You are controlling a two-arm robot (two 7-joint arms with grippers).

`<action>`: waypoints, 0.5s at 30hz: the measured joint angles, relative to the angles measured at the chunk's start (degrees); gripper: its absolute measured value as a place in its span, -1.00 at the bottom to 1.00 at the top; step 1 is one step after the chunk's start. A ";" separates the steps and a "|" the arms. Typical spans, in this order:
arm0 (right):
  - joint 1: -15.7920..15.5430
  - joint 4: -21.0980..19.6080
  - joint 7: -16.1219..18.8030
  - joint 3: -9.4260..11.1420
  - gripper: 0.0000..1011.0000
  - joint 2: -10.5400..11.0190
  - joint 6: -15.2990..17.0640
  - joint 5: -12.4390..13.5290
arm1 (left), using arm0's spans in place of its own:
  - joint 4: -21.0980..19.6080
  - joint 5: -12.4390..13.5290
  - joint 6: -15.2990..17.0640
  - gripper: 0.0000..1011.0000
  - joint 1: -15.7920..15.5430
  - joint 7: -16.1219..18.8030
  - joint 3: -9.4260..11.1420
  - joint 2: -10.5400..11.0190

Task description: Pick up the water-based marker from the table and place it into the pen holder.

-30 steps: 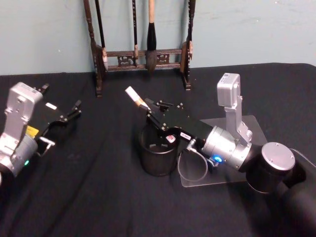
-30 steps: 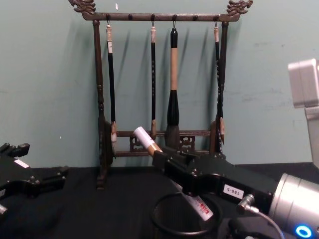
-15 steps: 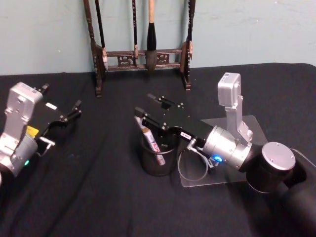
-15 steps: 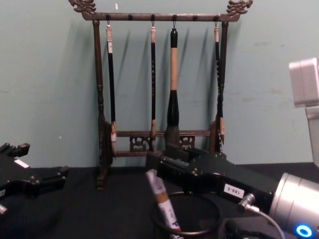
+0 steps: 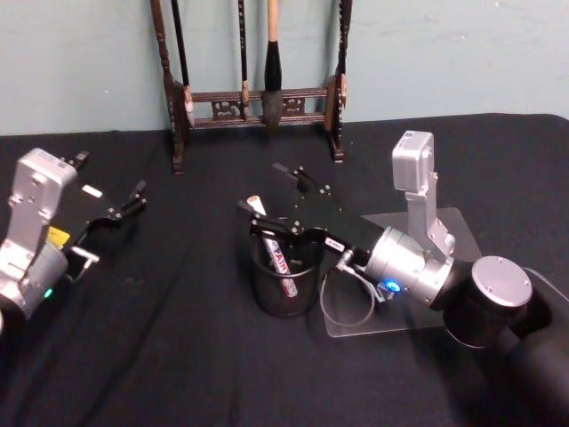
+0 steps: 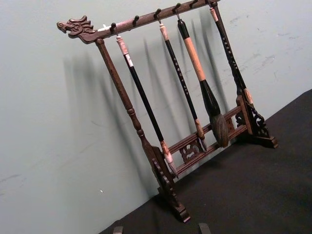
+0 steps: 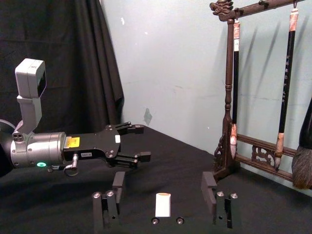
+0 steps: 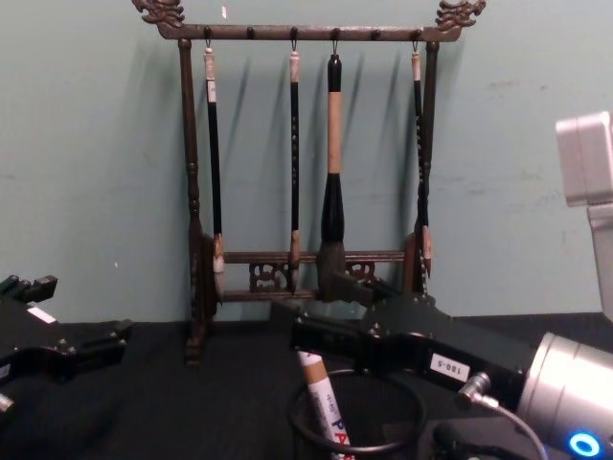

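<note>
Black table [image 5: 178, 356] runs across the whole scene, w/ the tall wooden brush rack [image 5: 258, 93] standing at the far edge, brushes hanging from its top bar. R arm [image 5: 418, 262] reaches in from the near right toward centre, over a clear sheet [image 5: 453, 222] lying flat on the cloth. R gripper [image 5: 260, 189] sits just above the pen holder [image 5: 283, 298], jaws spread wide, gripping nothing. L gripper [image 5: 138, 197] is parked far left, well apart from the holder, fingers apart & empty. Marker [image 5: 277, 258] stands inside the pen holder at table centre, tilted, its white top leaning to the left rim; in the R wrist view that top [image 7: 163, 204] shows between the jaws, touching neither.
</note>
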 joint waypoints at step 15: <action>-1.29 -2.99 -1.21 0.94 0.98 1.40 1.20 0.37 | 0.00 0.00 0.00 0.98 0.00 0.00 0.00 0.00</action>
